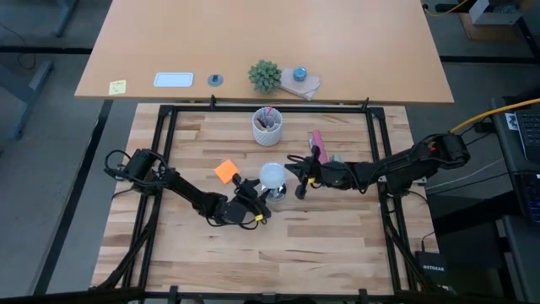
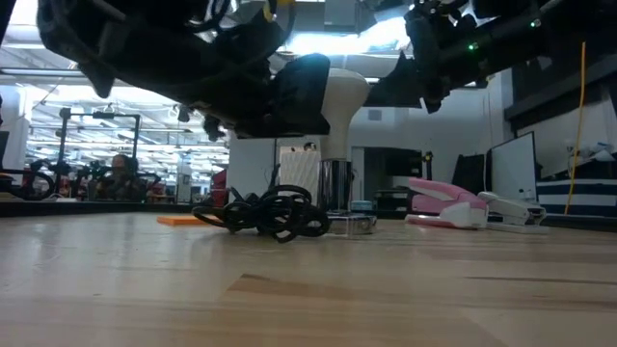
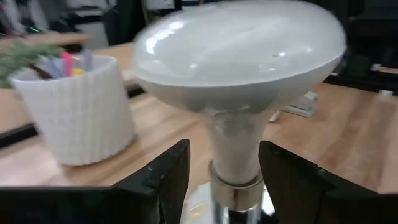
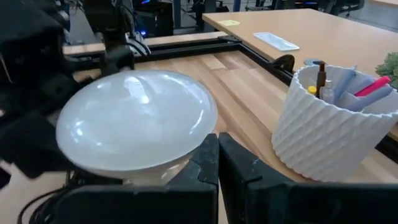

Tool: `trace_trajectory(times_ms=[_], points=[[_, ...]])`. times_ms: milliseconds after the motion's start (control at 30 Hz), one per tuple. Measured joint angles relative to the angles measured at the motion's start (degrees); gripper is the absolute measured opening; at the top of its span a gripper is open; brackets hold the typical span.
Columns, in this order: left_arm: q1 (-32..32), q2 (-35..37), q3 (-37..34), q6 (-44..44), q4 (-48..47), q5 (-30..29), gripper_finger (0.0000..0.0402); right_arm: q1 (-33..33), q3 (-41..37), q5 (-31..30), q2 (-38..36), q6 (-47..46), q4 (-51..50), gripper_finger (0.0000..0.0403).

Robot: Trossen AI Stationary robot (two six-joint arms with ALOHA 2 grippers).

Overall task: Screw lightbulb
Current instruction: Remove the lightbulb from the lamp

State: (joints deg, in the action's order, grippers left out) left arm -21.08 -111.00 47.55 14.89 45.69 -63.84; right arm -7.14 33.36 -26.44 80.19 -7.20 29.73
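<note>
Lightbulb upright at mid-bench, flanked by both grippers.

The lightbulb (image 1: 272,176) stands wide end up near the bench's (image 1: 337,245) centre, base in a silvery fitting (image 1: 278,192). The left gripper (image 1: 257,199) straddles its narrow neck, fingers (image 3: 163,174) released and apart from it. The right gripper (image 1: 297,180) sits clenched just beside. A white cup (image 1: 268,126) stands toward the far edge.

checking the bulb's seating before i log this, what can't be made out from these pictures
- Thread engagement: in the left wrist view the lightbulb base runs off the picture's edge between the left gripper fingers.
- Silvery fitting: low view, partly hidden by the black cord.
- Right gripper contact with the bulb: right wrist view, hidden under the dome.
</note>
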Motion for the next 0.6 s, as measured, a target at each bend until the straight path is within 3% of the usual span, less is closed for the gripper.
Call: trace_trajectory(times_ms=[233, 433, 600], points=[[-2.18, 0.0, 0.0, -1.86, 0.0, -7.92, 0.0182, -0.87, 0.0, 0.5, -4.65, 0.03, -6.97, 0.0003], [-2.58, -0.02, 0.02, -1.5, 0.39, -14.21, 0.0182, -4.87, 0.0, 0.64, -6.71, 0.09, -7.33, 0.0003], [-2.37, -0.02, 0.02, -0.72, 0.42, -15.24, 0.0182, -5.77, 0.02, 0.55, -6.34, -0.07, -7.45, 0.0003]])
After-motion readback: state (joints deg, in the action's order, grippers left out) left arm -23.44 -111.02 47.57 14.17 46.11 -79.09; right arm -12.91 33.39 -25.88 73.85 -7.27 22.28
